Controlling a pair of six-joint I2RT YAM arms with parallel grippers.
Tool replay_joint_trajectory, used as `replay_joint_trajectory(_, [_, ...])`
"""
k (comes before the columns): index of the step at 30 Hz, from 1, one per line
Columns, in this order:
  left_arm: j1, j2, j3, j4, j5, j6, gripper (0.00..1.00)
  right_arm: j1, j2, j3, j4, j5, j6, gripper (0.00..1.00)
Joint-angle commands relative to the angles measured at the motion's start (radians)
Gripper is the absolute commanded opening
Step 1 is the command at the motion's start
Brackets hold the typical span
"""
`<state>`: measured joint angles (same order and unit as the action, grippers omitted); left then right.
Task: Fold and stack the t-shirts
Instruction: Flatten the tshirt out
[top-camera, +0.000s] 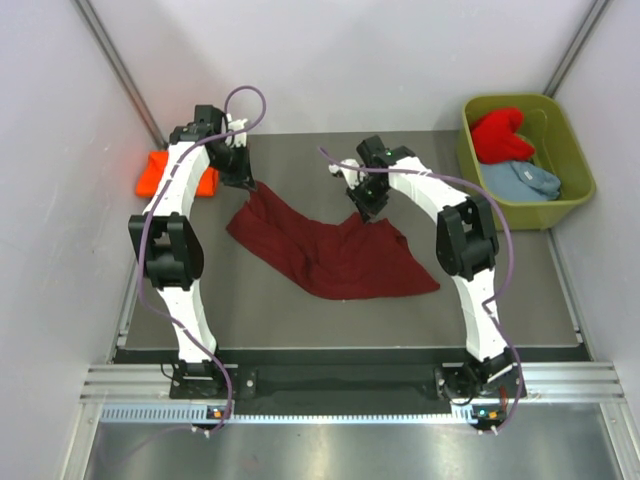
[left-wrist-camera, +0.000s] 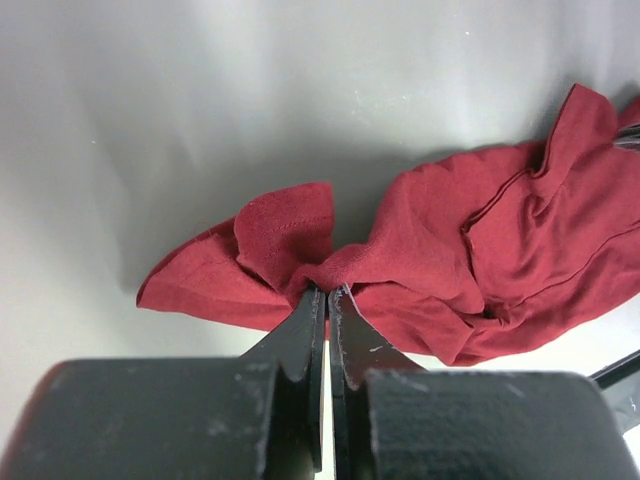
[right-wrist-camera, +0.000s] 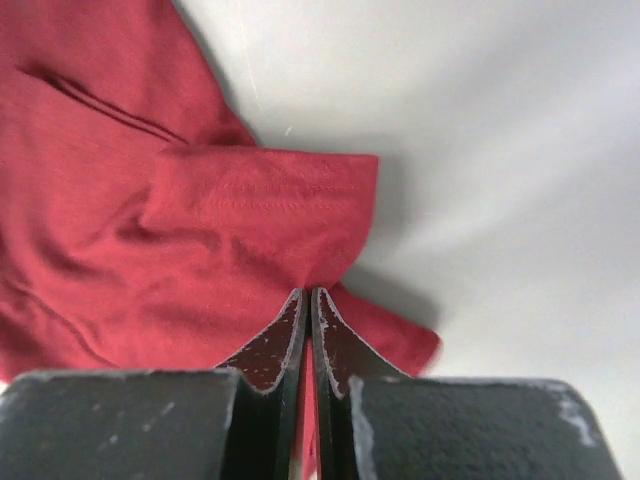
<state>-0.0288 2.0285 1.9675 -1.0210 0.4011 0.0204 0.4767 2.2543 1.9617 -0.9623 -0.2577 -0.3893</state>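
Since each tool grips only a small bunch of cloth, the likeliest trouble from here is a slip. The left tool (top-camera: 240, 178) has its jaws closed to a hairline slit on a gathered fold at one edge of the maroon t-shirt (top-camera: 330, 255). The right tool (top-camera: 372, 212) is clamped the same way just below a hemmed flap, probably a sleeve. If the 2 arms pull apart unevenly, or lift faster than the soft fabric can follow, 1 bite could let go and the shirt would sag back into a heap. A second risk, as I judge it, is that either pinch holds 2 layers, so spreading would leave the body twisted rather than flat.

The shirt lies crumpled on the grey tabletop (top-camera: 260, 310) between the arms, running from the far-left grip toward the near right. It is wrinkled, with a stitched hem plain in the right wrist view. It is not yet flat, so folding proper looks still ahead. An orange t-shirt (top-camera: 155, 172) sits compact at the far left behind the left arm. A red t-shirt (top-camera: 500, 135) and a pale grey-blue t-shirt (top-camera: 520, 180) lie in the olive tub (top-camera: 556, 125) at the far right.
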Motion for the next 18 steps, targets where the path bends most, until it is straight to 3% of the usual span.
replay_joint_trajectory(1, [0.003, 0.018, 0.095, 0.053, -0.013, -0.017, 0.00, 0.000, -0.160, 0.118, 0.010, 0.003, 0.004, 0.00])
replay_joint_trajectory(4, [0.003, 0.091, 0.206, 0.053, -0.042, -0.017, 0.00, 0.000, -0.170, 0.218, -0.004, 0.026, -0.005, 0.00])
replay_joint_trajectory(9, [0.003, 0.153, 0.338, 0.093, -0.099, -0.045, 0.00, -0.015, -0.122, 0.520, -0.076, 0.038, 0.020, 0.00])
replay_joint_trajectory(14, [0.003, 0.127, 0.383, 0.119, -0.149, -0.056, 0.00, 0.010, -0.286, 0.451, -0.107, -0.023, 0.026, 0.00])
replay_joint_trajectory(18, [0.007, 0.098, 0.337, 0.114, -0.136, -0.060, 0.00, 0.072, -0.424, 0.182, -0.243, -0.135, 0.030, 0.00])
